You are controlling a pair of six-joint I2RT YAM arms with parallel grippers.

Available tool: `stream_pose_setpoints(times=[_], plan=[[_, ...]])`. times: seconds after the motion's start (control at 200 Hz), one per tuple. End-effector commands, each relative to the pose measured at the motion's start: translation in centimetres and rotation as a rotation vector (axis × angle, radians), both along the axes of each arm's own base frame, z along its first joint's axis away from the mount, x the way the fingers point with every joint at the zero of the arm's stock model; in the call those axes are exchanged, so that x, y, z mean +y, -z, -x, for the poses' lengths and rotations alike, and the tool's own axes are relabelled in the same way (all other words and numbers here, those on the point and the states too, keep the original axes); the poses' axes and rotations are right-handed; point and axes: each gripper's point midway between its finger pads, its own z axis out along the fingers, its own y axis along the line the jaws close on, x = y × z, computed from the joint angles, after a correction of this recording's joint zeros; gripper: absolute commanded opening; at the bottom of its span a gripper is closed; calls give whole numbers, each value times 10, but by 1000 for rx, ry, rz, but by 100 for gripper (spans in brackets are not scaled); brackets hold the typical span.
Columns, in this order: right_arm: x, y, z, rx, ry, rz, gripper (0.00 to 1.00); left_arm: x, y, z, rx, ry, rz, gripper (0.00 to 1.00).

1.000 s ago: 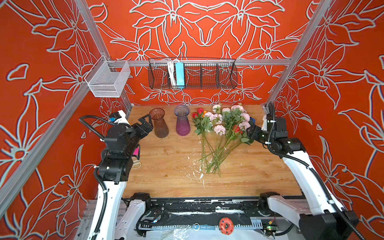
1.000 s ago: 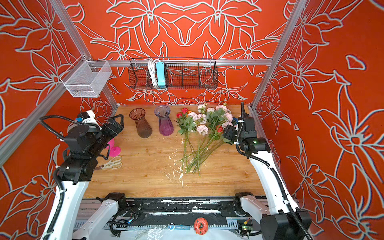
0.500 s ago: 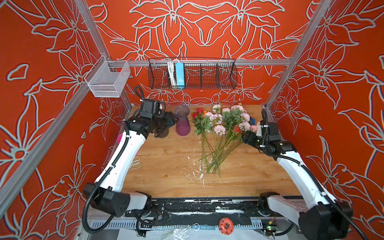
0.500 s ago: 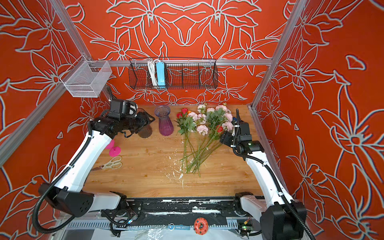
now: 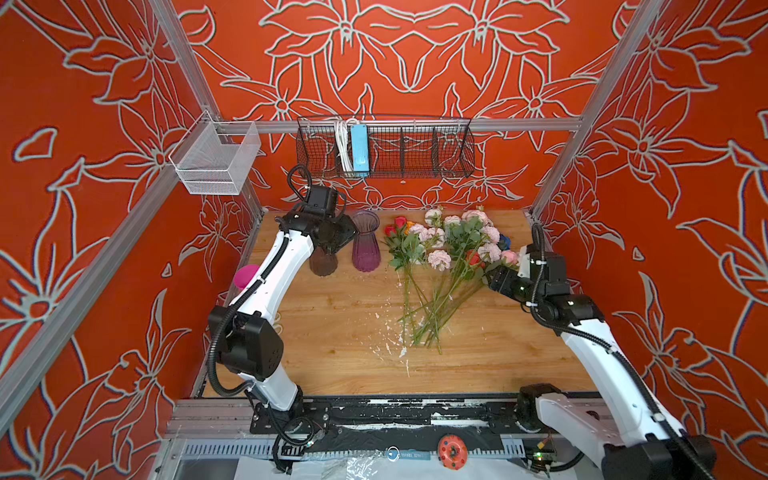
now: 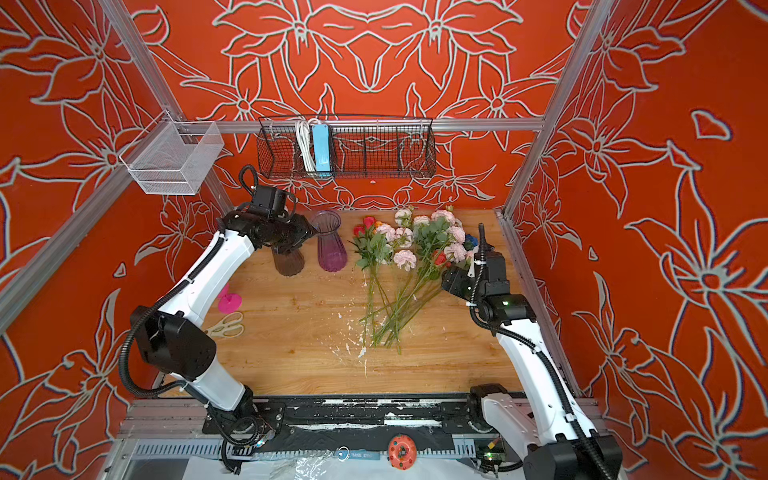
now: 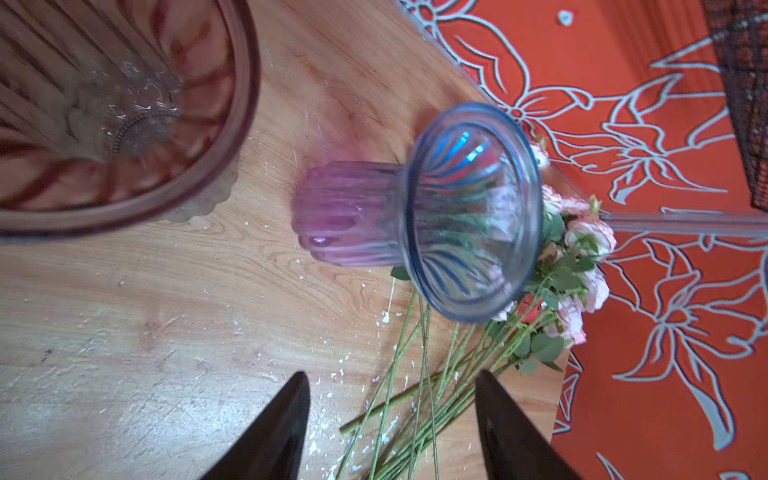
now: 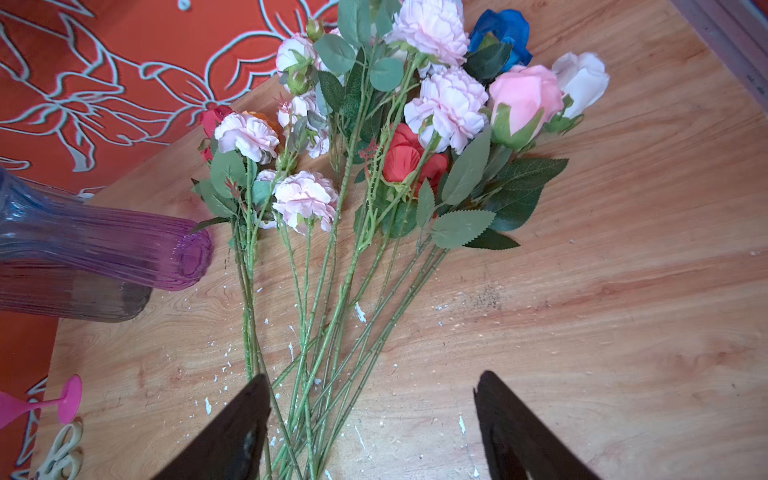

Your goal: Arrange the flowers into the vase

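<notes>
Leafy flowers (image 5: pixel 449 249) lie fanned on the scuffed wooden table (image 5: pixel 332 332) at 1 o'clock, thin stems crossing. Ribbed glass purple vase (image 5: pixel 365 249) and brown vase (image 5: pixel 323 264) stand at 11 o'clock. Left gripper (image 7: pixel 391 374) and right gripper (image 8: pixel 372 374) both spread, empty

Wooden table (image 5: pixel 519 353), brown vase (image 5: pixel 323 264) and purple vase (image 5: pixel 365 253) upright, flowers (image 5: pixel 439 259) lying beside, pink goblet (image 6: pixel 230 302), scissors (image 6: pixel 226 326)

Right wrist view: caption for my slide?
Open right claw poised at the stems of the flowers lying on the wooden table, purple vase beside them.
</notes>
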Motion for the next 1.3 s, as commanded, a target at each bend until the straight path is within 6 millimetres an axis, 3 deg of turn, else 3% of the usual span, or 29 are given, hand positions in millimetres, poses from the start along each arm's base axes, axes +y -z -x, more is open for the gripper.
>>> stream_pose_setpoints(times=[0.0, 0.355, 0.635, 0.931, 1.101, 1.291], plan=[[-12, 4, 8, 14, 31, 73, 81, 7, -8, -20, -34, -44, -5, 63], [-17, 8, 14, 27, 32, 110, 81, 4, 12, -51, 9, -50, -30, 61], [-18, 7, 14, 27, 35, 117, 82, 0, 28, -65, 43, -17, -51, 50], [-34, 1, 26, 4, 94, 177, 83, 6, 35, -65, 77, 19, -131, 47], [-34, -4, 28, 0, 91, 181, 82, 3, 35, -66, 91, 71, -161, 36], [-34, -6, 30, -3, 90, 180, 82, 3, 37, -65, 106, 113, -188, 32]])
